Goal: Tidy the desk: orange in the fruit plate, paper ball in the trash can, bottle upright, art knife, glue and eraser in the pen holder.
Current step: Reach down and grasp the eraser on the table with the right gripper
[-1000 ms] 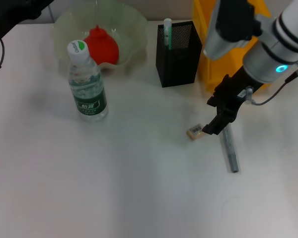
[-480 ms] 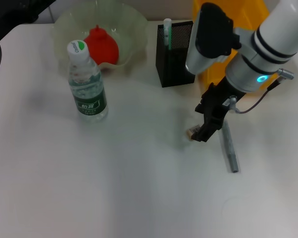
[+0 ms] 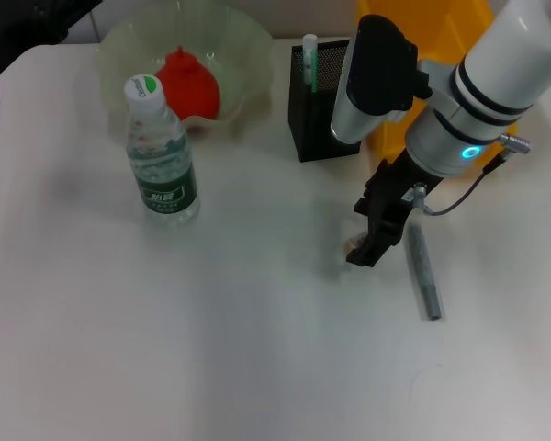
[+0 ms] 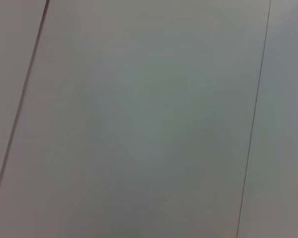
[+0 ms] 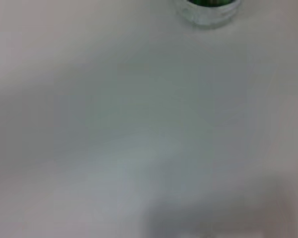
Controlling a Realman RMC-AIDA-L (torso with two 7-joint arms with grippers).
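My right gripper is low over the table, right at the small tan eraser, which is mostly hidden behind it. The grey art knife lies on the table just to the right of the gripper. The bottle stands upright at the left; its base shows in the right wrist view. The orange sits in the fruit plate. A glue stick stands in the black pen holder. The paper ball is out of view. My left arm is parked at the far left corner.
The yellow trash can stands behind my right arm, next to the pen holder. A cable hangs from the right wrist above the knife. The left wrist view shows only a plain grey surface.
My right gripper has moved left and down, from beside the knife to over the eraser, which is now mostly covered. The other things have not moved.
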